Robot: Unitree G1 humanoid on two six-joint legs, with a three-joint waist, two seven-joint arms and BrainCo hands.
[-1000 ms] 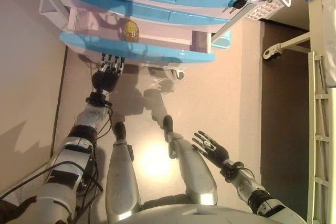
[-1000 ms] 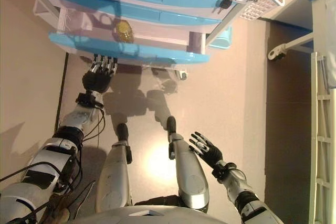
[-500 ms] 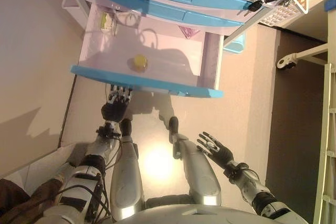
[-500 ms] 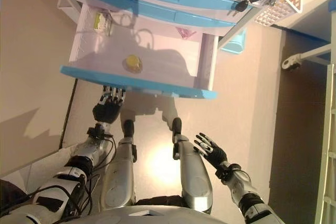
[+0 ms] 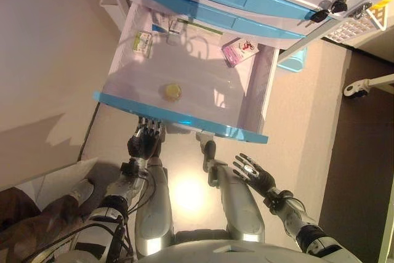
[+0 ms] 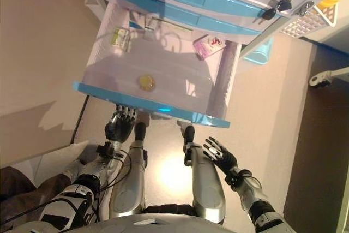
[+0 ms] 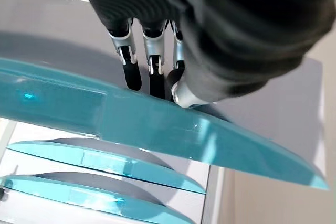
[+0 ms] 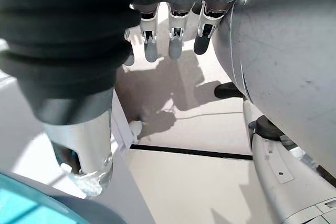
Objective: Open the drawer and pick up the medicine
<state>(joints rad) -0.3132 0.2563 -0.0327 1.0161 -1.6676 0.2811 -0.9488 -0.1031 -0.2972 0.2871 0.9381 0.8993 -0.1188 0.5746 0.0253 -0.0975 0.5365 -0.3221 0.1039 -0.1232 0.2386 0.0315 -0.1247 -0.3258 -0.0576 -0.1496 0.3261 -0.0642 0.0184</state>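
The bottom drawer [image 5: 184,124] of a white cabinet stands pulled far out, its blue front nearest me. On its floor lie a small round yellow medicine item [image 5: 172,91], a pink packet [image 5: 240,51] at the back right and a green-and-white box [image 5: 143,42] at the back left. My left hand [image 5: 144,143] is at the drawer's front, its fingertips [image 7: 153,72] hooked behind the blue lip [image 7: 157,124]. My right hand [image 5: 255,173] hangs open low on the right, apart from the drawer and holding nothing.
Two shut blue drawers [image 5: 246,1] sit above the open one, with keys [image 5: 326,12] in a lock at the cabinet's right corner. A white basket [image 5: 357,26] and a caster wheel [image 5: 354,87] are at the right. A person's shoe [image 5: 77,190] is at the lower left.
The drawer has come much further out with my left hand on its front, so the boxes and the pink packet at the back now show. The camera has shifted. The right hand stays still.
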